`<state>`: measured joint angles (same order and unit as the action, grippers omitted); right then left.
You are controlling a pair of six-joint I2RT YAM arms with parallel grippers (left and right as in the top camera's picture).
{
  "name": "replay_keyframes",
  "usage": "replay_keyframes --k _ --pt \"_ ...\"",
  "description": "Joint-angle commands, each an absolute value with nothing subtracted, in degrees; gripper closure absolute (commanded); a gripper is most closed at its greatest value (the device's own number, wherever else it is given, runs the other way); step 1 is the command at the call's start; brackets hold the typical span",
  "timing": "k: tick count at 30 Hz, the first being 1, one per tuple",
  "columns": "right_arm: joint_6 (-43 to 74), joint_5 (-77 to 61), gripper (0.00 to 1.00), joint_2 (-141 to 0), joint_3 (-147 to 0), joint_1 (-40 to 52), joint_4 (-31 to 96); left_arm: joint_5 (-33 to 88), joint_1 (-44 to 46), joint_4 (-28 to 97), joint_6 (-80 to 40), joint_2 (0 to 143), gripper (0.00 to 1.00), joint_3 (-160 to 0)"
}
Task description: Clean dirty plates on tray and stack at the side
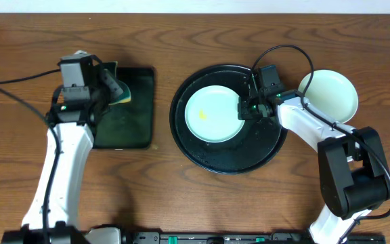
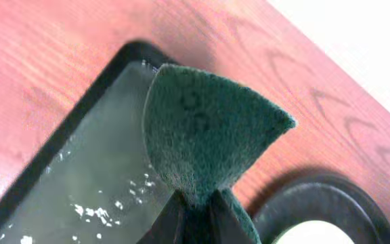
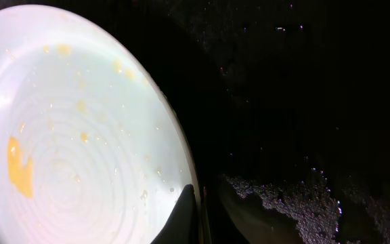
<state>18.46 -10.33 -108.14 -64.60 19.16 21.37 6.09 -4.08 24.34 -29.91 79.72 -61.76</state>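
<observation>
A pale mint-blue plate (image 1: pixel 212 115) with a yellow smear lies on the round black tray (image 1: pixel 229 163). My right gripper (image 1: pixel 244 108) is shut on its right rim. In the right wrist view one finger lies on the plate (image 3: pixel 66 135), the gripper (image 3: pixel 205 203) pinches the edge, and the wet tray (image 3: pixel 303 102) is beside it. Another pale plate (image 1: pixel 329 93) sits on the table right of the tray. My left gripper (image 1: pixel 114 87) is shut on a green sponge (image 1: pixel 122 91) and holds it above the dark-green tray. The sponge (image 2: pixel 202 129) sticks up from the jaws (image 2: pixel 196 217).
The rectangular dark-green tray (image 1: pixel 124 122) lies at the left, wet with white flecks in the left wrist view (image 2: pixel 87 190). The black tray's rim (image 2: pixel 317 196) shows there at the lower right. Cables run from both arms over the wooden table.
</observation>
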Motion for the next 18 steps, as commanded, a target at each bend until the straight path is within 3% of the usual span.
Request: replay_keyframes --k 1,8,18 --pt "18.6 -10.5 0.99 -108.9 -64.8 19.6 21.3 10.0 -3.1 27.0 -33.3 81.2 0.93 -62.1" --pt "11.5 -10.3 0.99 -109.2 -64.7 19.6 21.1 16.4 4.4 27.8 -33.3 85.9 0.93 -62.1" --pt "16.0 -9.5 0.99 -113.7 -64.7 19.6 20.1 15.8 17.7 23.1 -35.5 89.5 0.92 -62.1"
